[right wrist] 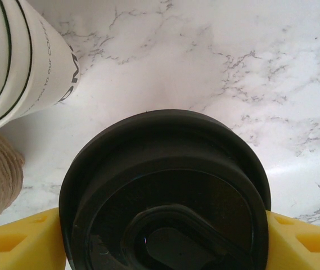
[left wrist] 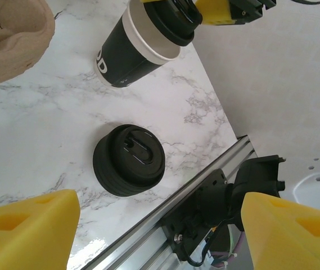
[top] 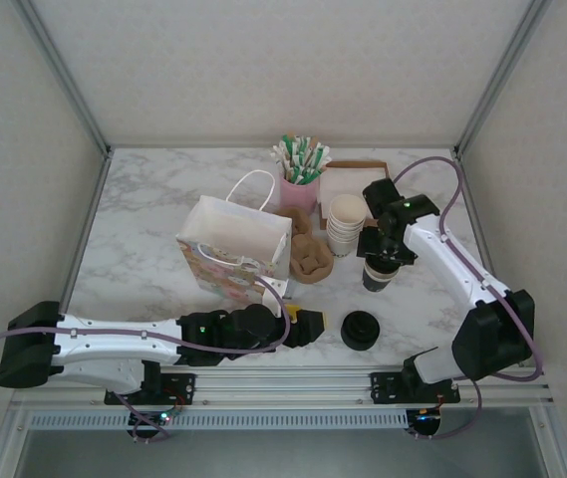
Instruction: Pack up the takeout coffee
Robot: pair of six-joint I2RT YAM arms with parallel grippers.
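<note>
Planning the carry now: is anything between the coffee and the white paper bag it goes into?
Yes. The brown moulded-pulp cup carrier lies on the table between the open paper coffee cup, under the right claw, and the white paper bag. The stack of lidless cream cups stands close beside the path.

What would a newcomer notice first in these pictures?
The right tool grips a black lid at the mouth of a dark coffee cup, right of centre. A white gift bag stands mid-table, and a pile of lids lies near the front edge before the open left tool.
</note>
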